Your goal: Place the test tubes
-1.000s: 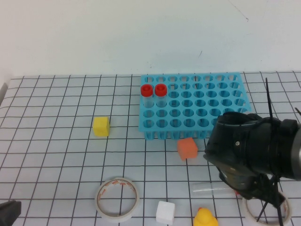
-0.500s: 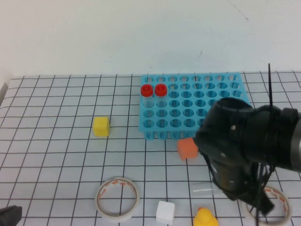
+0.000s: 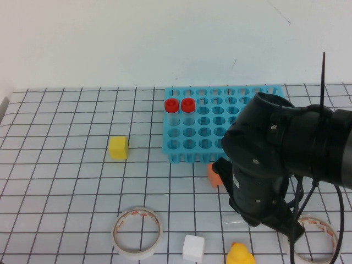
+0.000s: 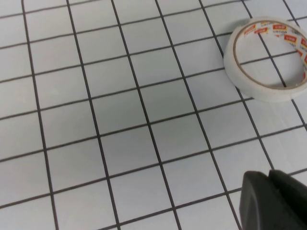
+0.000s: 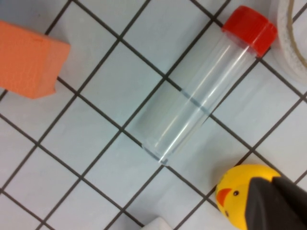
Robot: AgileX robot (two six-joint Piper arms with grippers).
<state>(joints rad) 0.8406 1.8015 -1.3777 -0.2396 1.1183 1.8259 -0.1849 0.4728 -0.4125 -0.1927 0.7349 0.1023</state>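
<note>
On the grid table (image 3: 66,181) we find the right gripper (image 5: 280,203) newly closed empty, test tube (image 5: 201,86) clear of its fingers; left gripper (image 4: 271,199) closed near tape roll (image 4: 240,81).

A laboratory test set-up is suggested rather than a home or shop. A white surface (image 3: 66,176) ruled with a black grid is backed by a bare white wall (image 3: 110,44). A blue rack (image 3: 187,157) is set on it with two red-capped tubes (image 3: 171,110) standing in its holes, and loose props (a yellow block (image 3: 118,147), a tape roll (image 3: 137,232), a toy duck (image 3: 240,254)) are scattered around.
</note>
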